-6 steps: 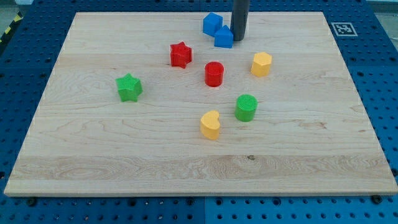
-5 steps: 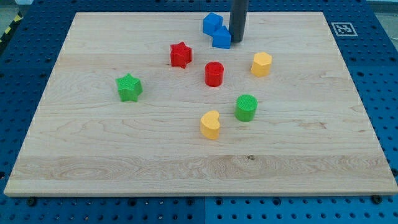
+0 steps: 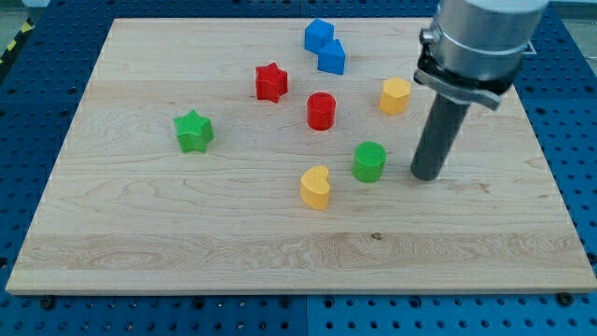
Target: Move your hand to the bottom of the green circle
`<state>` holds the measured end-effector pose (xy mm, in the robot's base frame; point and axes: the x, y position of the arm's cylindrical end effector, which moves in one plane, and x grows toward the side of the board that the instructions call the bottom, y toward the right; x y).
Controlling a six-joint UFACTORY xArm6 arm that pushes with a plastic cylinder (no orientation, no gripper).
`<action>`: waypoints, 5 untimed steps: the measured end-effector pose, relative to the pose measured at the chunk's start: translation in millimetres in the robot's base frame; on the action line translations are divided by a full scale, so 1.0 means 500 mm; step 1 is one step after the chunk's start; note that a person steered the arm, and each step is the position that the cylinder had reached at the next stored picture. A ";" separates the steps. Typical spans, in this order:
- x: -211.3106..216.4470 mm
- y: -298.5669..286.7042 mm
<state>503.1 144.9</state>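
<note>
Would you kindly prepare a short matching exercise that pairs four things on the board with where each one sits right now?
Things:
1. green circle
2. green star
3. my tip
4. red star

Places:
A. nearest the view's left edge of all the blocks
B. just to the view's right of the green circle, apart from it
C. up and to the view's right of the yellow block nearest the view's bottom
D. to the view's left of the two blue blocks

Pairs: 1-C, 2-A, 3-B, 4-D
</note>
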 end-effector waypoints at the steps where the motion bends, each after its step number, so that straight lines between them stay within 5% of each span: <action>1: 0.032 -0.065; 2: 0.032 -0.151; 5: 0.033 -0.119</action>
